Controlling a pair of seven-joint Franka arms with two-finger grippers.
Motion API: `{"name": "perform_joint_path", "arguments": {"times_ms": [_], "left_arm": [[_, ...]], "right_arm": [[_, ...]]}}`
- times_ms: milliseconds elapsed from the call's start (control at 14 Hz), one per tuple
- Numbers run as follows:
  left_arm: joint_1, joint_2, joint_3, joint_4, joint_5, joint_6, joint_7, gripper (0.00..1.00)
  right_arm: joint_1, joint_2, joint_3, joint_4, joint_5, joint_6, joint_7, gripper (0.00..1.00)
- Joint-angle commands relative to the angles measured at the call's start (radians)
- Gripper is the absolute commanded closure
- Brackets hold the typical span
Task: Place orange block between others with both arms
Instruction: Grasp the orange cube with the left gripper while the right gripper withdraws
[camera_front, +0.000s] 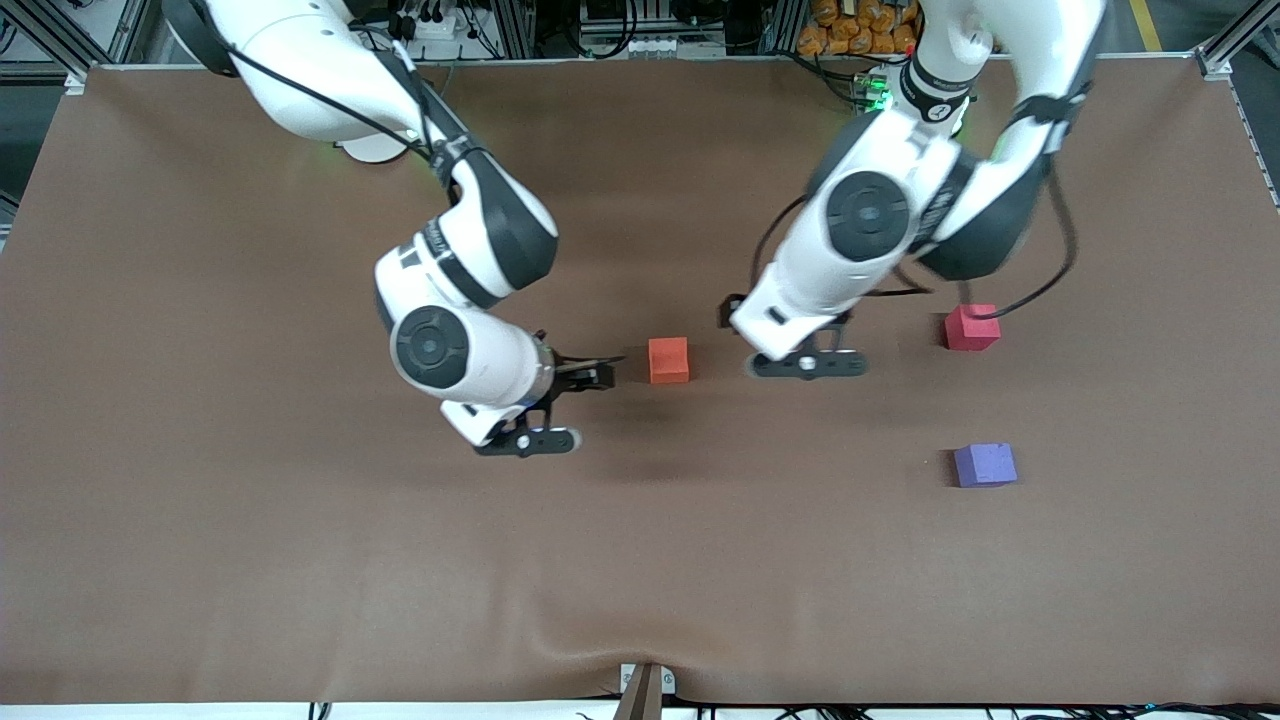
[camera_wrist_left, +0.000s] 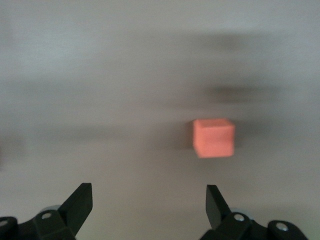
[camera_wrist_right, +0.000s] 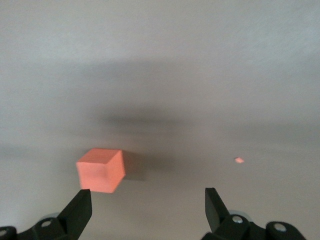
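From the front, the orange block (camera_front: 668, 360) sits on the brown table cover (camera_front: 250, 560), between the two grippers and well apart from the red-pink cube (camera_front: 971, 327) and the purple-blue cube (camera_front: 984, 465), which lie toward the left arm's end, the purple one nearer the camera. The right gripper (camera_front: 590, 372) points mostly down from high above the table. The left gripper (camera_front: 735, 312) is mostly hidden under its wrist. The likely trouble: both arms crowd one small cube, so a wrist could strike the other arm, or a fingertip could shove the block.

In the left wrist view, the left gripper (camera_wrist_left: 149, 205) has its fingers spread wide and holds nothing. The orange block (camera_wrist_left: 214, 137) lies off to one side of the gap, so closing now would miss it. The picture is smeared, perhaps by motion.

In the right wrist view, the right gripper (camera_wrist_right: 148, 206) is likewise spread and empty. The orange block (camera_wrist_right: 100, 170) sits well below the fingertips. It looks matte, foam-like and sharp-edged; soft enough to squash or twist if pinched off-centre.
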Motion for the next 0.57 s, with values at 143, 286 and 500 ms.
{"name": "perform_joint_path", "arguments": {"times_ms": [143,286,500], "left_arm": [[-0.11,0.182,0.009,0.06,0.116,0.169,-0.226,0.0],[-0.145,0.234,0.012,0.061,0.119,0.236,-0.272,0.0],[-0.179,0.277,0.026,0.061,0.119,0.303,-0.317,0.0]], "right_arm": [[-0.077,-0.056,0.012,-0.054,-0.074,-0.014,-0.167,0.0],[-0.115,-0.059,0.012,-0.054,-0.076,-0.013,-0.23,0.0],[-0.158,-0.061,0.012,-0.052,-0.106,-0.005,-0.306,0.0]]}}
